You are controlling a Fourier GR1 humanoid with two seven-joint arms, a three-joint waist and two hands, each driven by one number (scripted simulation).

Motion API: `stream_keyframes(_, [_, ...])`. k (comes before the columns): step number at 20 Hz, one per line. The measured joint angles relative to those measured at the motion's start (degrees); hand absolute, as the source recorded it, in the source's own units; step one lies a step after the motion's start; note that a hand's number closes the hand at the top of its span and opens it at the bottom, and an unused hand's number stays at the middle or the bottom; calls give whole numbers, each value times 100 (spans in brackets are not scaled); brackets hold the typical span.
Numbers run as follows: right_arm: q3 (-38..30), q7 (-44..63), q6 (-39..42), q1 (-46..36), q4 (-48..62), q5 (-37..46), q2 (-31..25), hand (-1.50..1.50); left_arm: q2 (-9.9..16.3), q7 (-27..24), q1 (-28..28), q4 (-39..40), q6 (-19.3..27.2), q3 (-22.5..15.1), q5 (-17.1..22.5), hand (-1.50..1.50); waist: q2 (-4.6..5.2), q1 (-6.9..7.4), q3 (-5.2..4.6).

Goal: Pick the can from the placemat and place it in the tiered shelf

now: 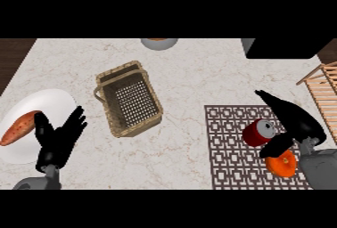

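The red can [259,132] is seen standing upright on the patterned placemat [230,151], its silver top turned upward. It is found just to the left of that hand's palm, between the long fingers, which stretch up and to the left past it, and the thumb [275,145], which reaches down and to the left beneath it. The hand is spread wide around the can rather than closed on it; whether the can is touched by the palm cannot be told. An orange round item [283,164] is seen on the placemat directly below the thumb, just beside the grey forearm [319,167]. The wooden tiered shelf [324,91] is placed above and to the right of the right hand, at the edge of the view, near the fingertips' height but apart from them. A dark box [286,48] is seen farther up, beyond the fingertips.

Well to the left of the right hand a wicker basket [128,99] is set on the marble counter [197,80]. The left hand [58,138] is held open with fingers up at the lower left. Immediately to its left a white plate [41,103] is overlapped by it, with a sweet potato [20,128] lying on the plate. A grey bowl [158,43] is seen far above, at the counter's back edge.
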Motion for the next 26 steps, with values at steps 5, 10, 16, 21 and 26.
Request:
stream_keyframes(5, [-119, -330, -156, -4, 245, 371, 261, -150, -90, -20, 121, -132, -80, 85, -103, 0, -2, -3, 0])
stream_keyframes(10, [-338, -805, -237, -223, 734, 574, 415, -150, -166, -17, 80, -85, -160, 184, -192, 0, -8, 0, -2])
stream_keyframes(16, [-206, -1184, -31, -259, 911, 809, 506, 150, -265, -16, 73, -93, -191, 225, -295, 0, -43, 9, -42])
stream_keyframes(21, [159, -1686, 219, -273, 1025, 1006, 473, 150, -274, 22, 18, -48, -211, 282, -305, 0, -47, 12, -56])
stream_keyframes(26, [159, -2008, 32, 5, 816, 1114, 630, 150, -281, 41, 6, -4, -300, 360, -312, 0, -50, -5, -46])
